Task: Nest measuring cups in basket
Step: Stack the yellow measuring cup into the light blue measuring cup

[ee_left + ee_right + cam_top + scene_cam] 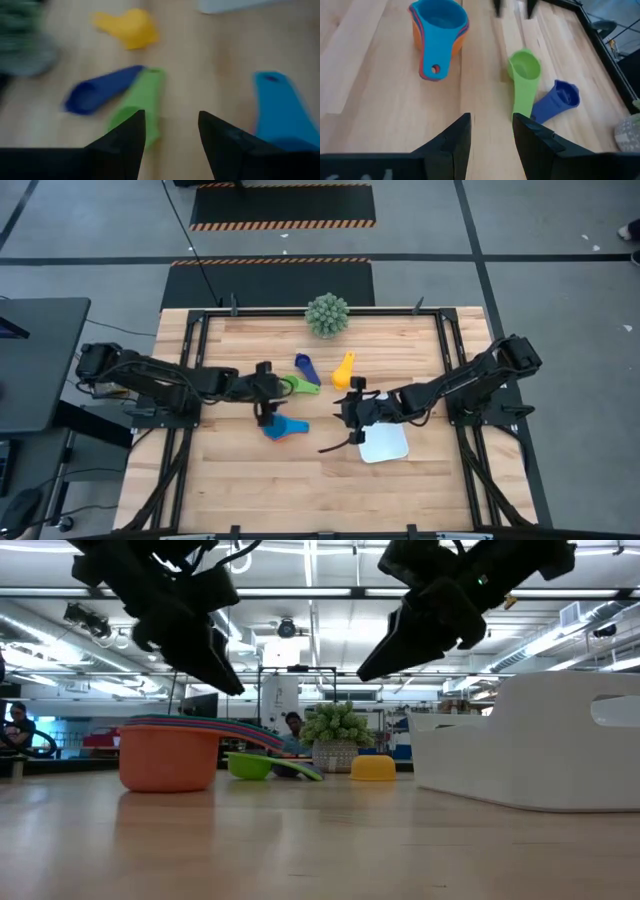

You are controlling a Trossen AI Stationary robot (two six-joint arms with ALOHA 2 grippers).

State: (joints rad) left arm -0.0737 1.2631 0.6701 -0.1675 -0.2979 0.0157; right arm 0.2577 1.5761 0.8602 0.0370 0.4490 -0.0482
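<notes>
Left wrist view blurs the green cup beneath the left gripper's spread, empty fingers.

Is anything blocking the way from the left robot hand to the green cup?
Nothing visible is. The left gripper has its fingers open and empty, with the green cup lying just ahead on bare wood. The dark blue cup lies right beside the green one, on its far side, not in between.

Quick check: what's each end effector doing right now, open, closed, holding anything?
Left end effector: open, empty, above the green cup.
Right end effector: open, empty, beside the basket.
</notes>
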